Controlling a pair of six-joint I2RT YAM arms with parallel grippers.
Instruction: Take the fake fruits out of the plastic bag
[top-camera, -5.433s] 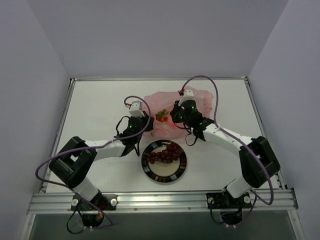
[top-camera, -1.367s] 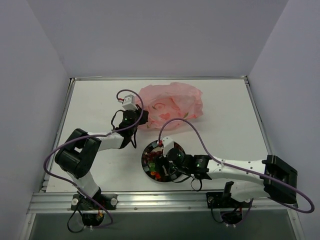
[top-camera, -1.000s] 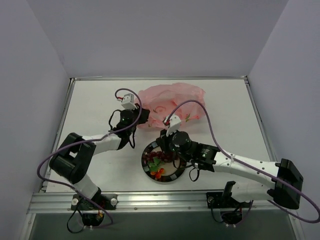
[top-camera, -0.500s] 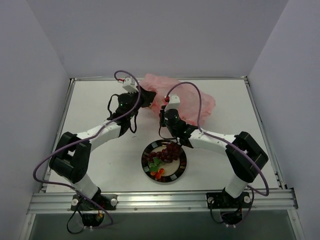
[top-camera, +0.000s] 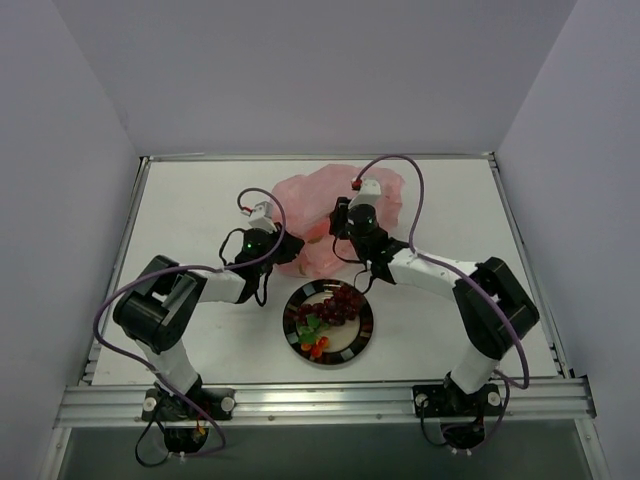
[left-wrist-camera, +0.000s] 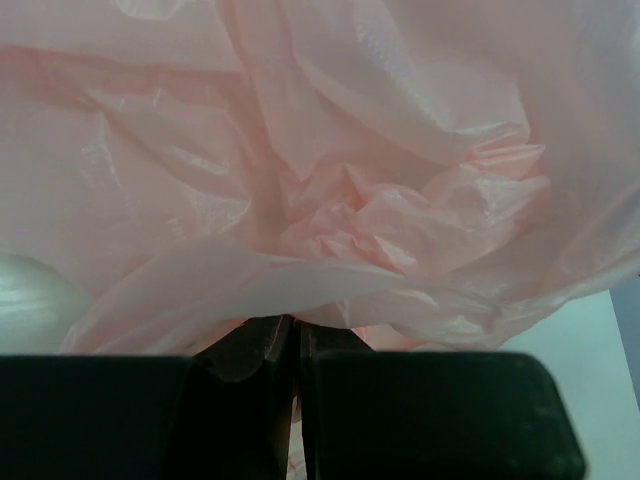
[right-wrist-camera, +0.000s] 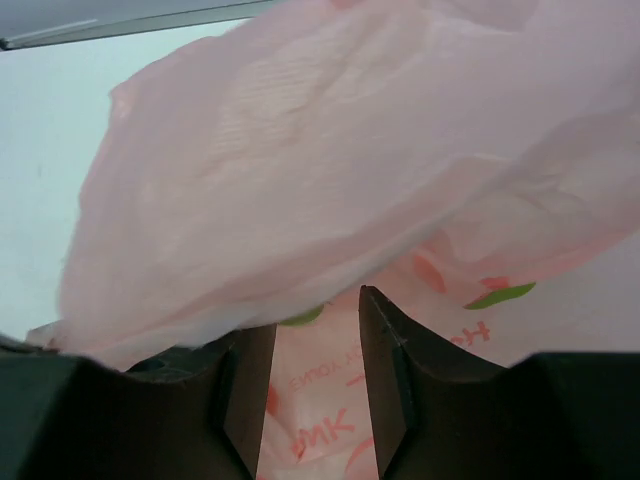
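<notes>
The pink plastic bag lies crumpled at the middle back of the table. My left gripper is at its near-left edge, and in the left wrist view this gripper is shut on a bunched fold of the bag. My right gripper reaches into the bag from the right. In its wrist view the right gripper stands open, with printed bag film draped over the fingers and lying behind the gap. Two of the fake fruits, a dark grape bunch and orange pieces with green leaves, rest on the plate.
The round dark-rimmed plate sits in front of the bag, between the two arms. White walls close the table at the back and both sides. The right arm's purple cable arcs over the bag's right side.
The right gripper left the plate, where the orange pieces now lie, returned to the bag and opened. The left gripper, still shut on the bag, pulled its edge back toward the near left.
</notes>
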